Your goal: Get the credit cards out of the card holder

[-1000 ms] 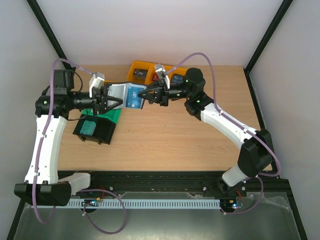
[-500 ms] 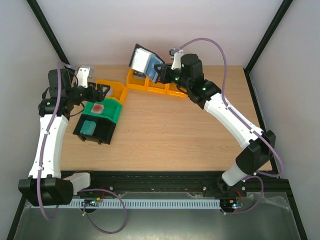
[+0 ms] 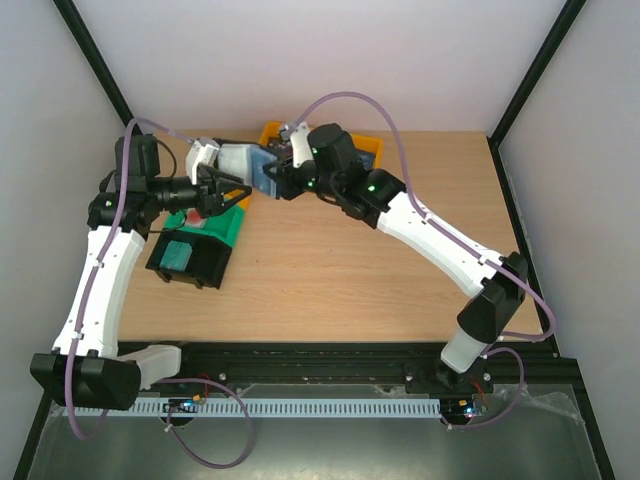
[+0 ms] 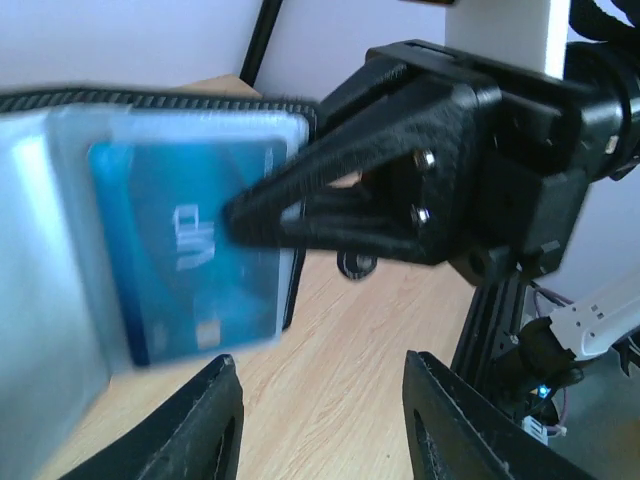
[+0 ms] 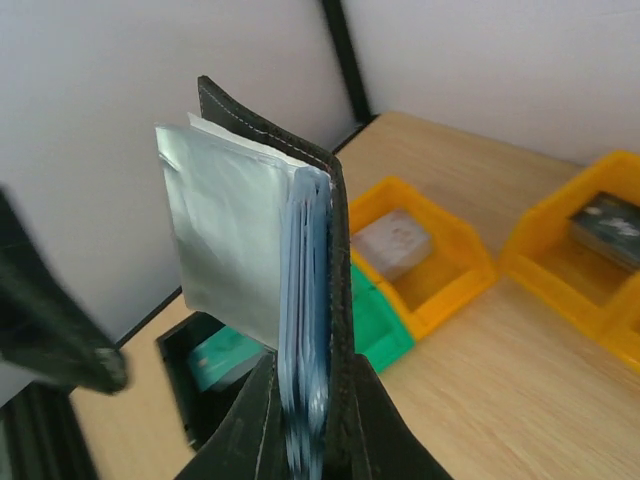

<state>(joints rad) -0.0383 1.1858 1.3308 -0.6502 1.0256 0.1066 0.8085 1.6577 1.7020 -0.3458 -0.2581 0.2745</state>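
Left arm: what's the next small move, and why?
Probably ease the left pincer forward to the teal card and close on its edge. The right pincer is clamped on the card holder, holding it up off the table. The card sits in a clear pocket facing the left pincer, whose jaws stand apart and empty, short of it.

Right gripper (image 5: 312, 405) pinches the upright card holder (image 5: 240, 230) — yellow bin (image 5: 465, 268), green bin (image 5: 385, 322) and black bin (image 5: 172, 372) beyond.
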